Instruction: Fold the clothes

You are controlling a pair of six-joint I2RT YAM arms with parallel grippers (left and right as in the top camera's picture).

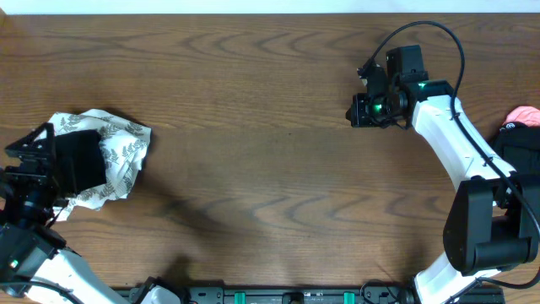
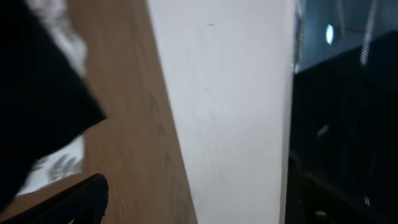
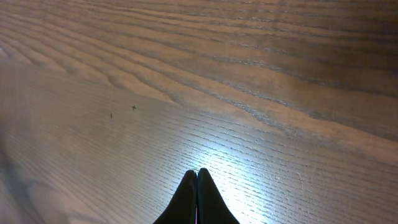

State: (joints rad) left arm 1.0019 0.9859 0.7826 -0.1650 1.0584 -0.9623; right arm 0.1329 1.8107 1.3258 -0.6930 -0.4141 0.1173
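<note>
The clothes, a plain black shirt [image 1: 82,160], lie bunched in a small square on a white leaf-print cloth [image 1: 125,145] at the table's far left. My left gripper [image 1: 49,160] is high above the shirt's left edge and stands open, holding nothing. In the left wrist view the black fabric [image 2: 31,93] fills the upper left, and one dark finger [image 2: 84,196] shows at the bottom; the other finger shows faintly at the bottom right. My right gripper [image 1: 363,110] hovers far off at the upper right, its fingertips [image 3: 197,180] pressed shut over bare wood.
A black garment with a pink piece [image 1: 519,122] lies at the right edge beside the right arm's forearm. The wooden table [image 1: 270,169] spans the middle. The left wrist view shows the table's edge and a white surface [image 2: 230,112] beyond it.
</note>
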